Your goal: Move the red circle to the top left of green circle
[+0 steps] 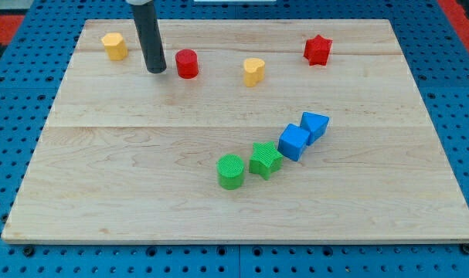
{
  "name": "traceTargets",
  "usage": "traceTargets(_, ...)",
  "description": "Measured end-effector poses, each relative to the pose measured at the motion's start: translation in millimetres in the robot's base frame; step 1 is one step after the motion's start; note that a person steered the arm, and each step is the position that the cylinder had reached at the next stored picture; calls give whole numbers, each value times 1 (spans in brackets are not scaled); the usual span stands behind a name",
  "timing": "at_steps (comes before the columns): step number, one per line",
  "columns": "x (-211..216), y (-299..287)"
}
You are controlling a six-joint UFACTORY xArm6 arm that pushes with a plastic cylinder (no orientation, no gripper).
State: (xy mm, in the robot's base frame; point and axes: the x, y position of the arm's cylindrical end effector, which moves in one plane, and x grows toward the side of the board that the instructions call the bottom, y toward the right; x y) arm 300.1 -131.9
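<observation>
The board (141, 154) is pale, smooth, matt wood with visible grain. Upon it, the green circle (231, 171) shows a smooth, matt plastic top.

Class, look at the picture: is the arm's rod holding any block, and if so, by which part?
Nothing is held. My tip rests on the wooden board, just to the view's left of the red circle block, apart from it.

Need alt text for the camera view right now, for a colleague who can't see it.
My tip rests just left of the red circle near the wooden board's top; the green circle sits lower, starting a diagonal row with a green star and two blue blocks.
</observation>
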Motion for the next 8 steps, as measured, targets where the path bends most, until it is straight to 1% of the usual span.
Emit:
traceTargets(1,-56,42)
traceTargets(2,-27,26)
traceTargets(3,22,28)
traceTargets(4,-18,29)
traceTargets(6,9,64)
traceTargets(7,55,75)
traceTargets(8,45,87)
